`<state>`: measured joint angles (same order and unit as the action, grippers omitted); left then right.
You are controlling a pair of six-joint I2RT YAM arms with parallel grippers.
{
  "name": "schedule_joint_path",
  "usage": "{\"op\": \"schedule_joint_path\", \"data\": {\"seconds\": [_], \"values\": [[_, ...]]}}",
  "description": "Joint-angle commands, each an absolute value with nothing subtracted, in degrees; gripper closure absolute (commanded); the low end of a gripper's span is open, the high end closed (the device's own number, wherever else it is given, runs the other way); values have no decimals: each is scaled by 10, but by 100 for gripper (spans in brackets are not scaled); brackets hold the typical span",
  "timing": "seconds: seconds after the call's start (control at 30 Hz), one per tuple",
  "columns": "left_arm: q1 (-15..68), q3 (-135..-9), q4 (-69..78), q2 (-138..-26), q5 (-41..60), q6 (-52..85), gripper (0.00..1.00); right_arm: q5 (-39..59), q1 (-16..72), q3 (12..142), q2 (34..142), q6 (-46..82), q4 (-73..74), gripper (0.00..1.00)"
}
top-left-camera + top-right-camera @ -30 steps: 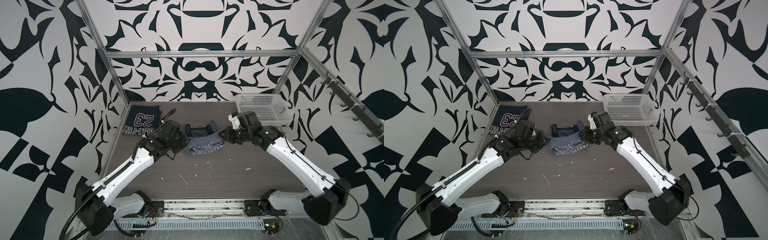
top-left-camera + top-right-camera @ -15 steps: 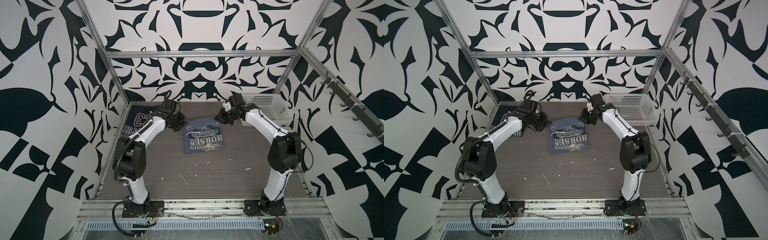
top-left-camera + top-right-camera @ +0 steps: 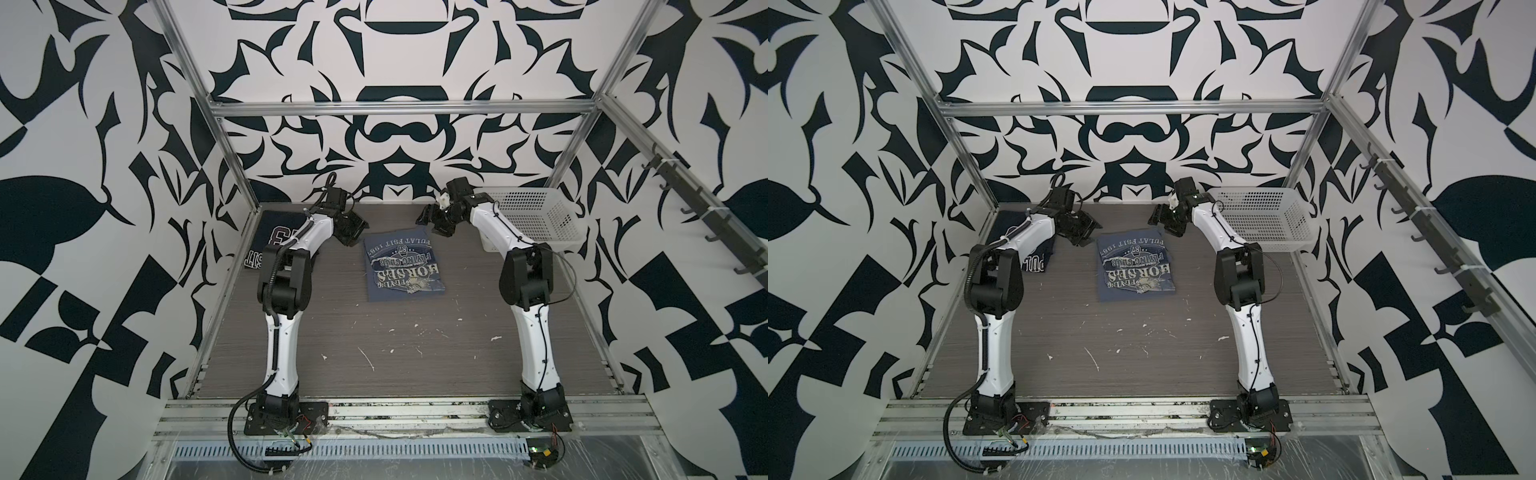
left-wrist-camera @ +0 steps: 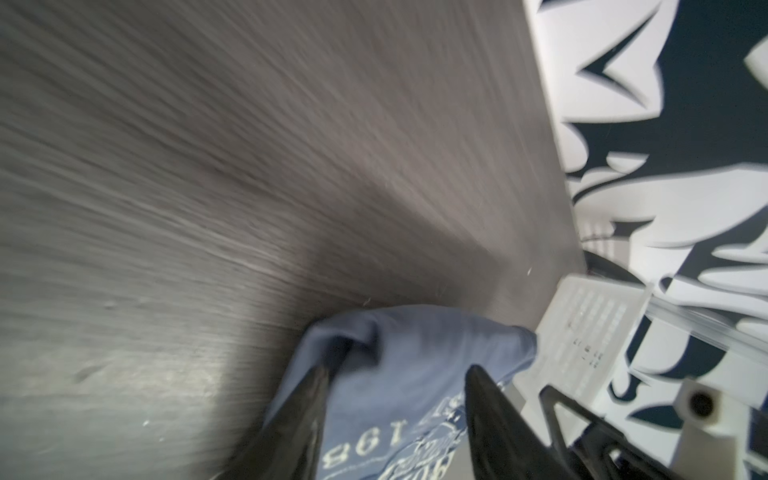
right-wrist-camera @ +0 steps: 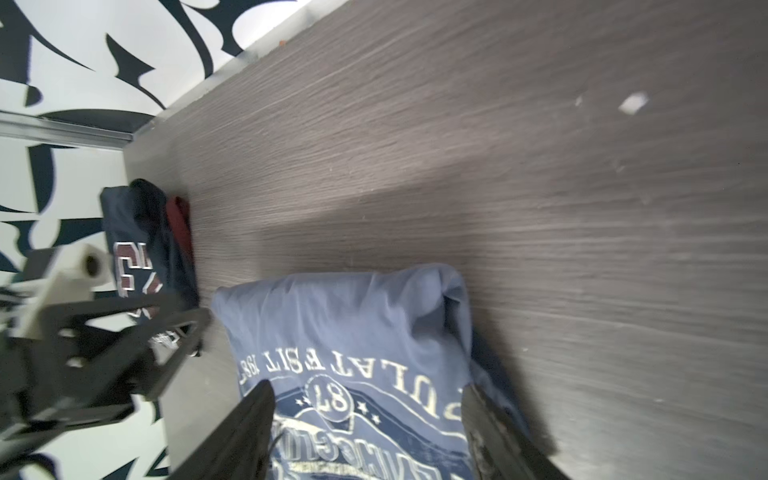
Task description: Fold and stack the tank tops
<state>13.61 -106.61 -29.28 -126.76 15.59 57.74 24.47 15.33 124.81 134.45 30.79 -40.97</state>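
With left gripper and right gripper released, jaws apart, beside far corners of folded blue tank top on tabletop.

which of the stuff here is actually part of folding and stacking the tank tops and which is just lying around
Part of the job: slate-blue Flying Horses tank top, folded mid-table; navy "23" tank top, far left corner.
Just lying about: white perforated basket; white scraps on the table; hook rail.
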Motion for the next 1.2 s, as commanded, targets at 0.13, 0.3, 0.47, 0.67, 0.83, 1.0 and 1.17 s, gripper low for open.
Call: {"op": "schedule_joint_path", "data": {"seconds": [0.13,0.3,0.47,0.67,0.83,1.0,1.17], "values": [[152,-967,-324,-1143,64,495,28,186,152,1100,1216,235,-377,20],[172,-858,-276,-1111,79,489,21,172,161,1032,1204,219,-348,7],[177,-827,-237,-1138,110,492,19,173,169,1024,1230,216,-340,4],[196,-839,-216,-1187,133,495,20,174,180,1018,1255,215,-335,4],[205,-850,-208,-1220,145,503,27,183,188,1007,1273,227,-328,10],[214,-868,-208,-1250,151,504,35,203,201,984,1278,245,-310,25],[215,-878,-204,-1265,152,508,53,221,218,967,1286,271,-284,45]]}}
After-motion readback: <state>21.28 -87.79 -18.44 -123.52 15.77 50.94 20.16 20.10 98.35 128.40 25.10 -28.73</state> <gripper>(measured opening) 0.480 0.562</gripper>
